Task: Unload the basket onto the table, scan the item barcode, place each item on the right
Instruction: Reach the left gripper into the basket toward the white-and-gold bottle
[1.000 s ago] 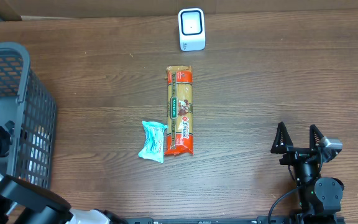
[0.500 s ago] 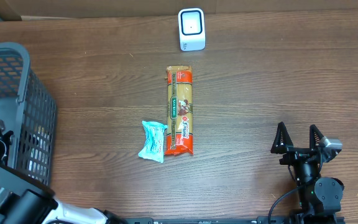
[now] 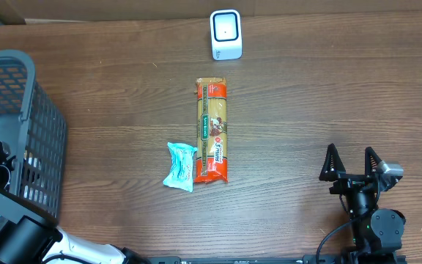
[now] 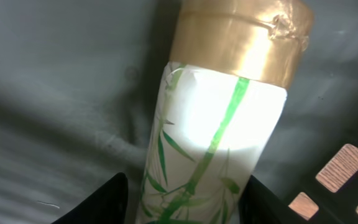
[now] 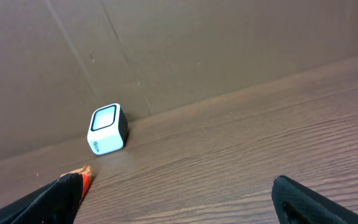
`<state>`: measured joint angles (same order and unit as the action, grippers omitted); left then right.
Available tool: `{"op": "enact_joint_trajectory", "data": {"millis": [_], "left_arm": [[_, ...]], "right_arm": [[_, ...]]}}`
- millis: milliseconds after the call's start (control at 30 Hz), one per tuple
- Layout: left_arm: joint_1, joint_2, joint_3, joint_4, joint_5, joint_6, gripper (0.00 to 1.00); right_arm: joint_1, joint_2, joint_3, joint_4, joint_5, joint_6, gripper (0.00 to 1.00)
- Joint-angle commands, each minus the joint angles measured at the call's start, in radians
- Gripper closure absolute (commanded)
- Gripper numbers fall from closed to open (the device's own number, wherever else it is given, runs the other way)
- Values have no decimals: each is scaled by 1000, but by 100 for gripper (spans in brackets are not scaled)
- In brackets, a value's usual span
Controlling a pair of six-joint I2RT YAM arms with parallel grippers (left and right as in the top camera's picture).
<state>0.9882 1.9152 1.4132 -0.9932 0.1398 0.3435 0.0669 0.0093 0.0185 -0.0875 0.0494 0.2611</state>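
Open bench (image 3: pixel 321 88) lies between the right tool (image 3: pixel 351 151) and the scanner (image 3: pixel 226 34); the basket's (image 3: pixel 48 139) mesh walls and a bottle (image 4: pixel 216 137) close in around the left tool (image 4: pixel 185 190).

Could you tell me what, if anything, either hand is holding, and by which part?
The right hand holds nothing. The left hand straddles the white bottle mid-body, below its gold cap; whether it grips cannot be told.

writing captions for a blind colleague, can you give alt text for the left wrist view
A white bottle with green bamboo print and a gold cap sits inside the grey basket, between the fingers of the left pincer; whether they grip it is unclear. At lower right the wooden table shows through the mesh.
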Motion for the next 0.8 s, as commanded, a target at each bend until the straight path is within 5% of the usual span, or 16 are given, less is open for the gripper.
{"op": "enact_joint_trajectory", "data": {"millis": [0,200,267,367,767], "left_arm": [[-8,8,1,6,-20,0,48],[-8,66,-20,5,-24,-2,42],[-8,81,-20,5,-30,-18,48],[-8,82,-17,9,-39,-46,70],[-28,82,237,-106,-34,-159,96]], "right_arm": [[4,-5,-10,6,-2,-3,0],[4,-5,-10,6,-2,-3,0],[4,-5,-10,6,-2,-3,0],[4,-5,-10,6,-2,-3,0],[4,-5,-10,6,-2,-3,0]]}}
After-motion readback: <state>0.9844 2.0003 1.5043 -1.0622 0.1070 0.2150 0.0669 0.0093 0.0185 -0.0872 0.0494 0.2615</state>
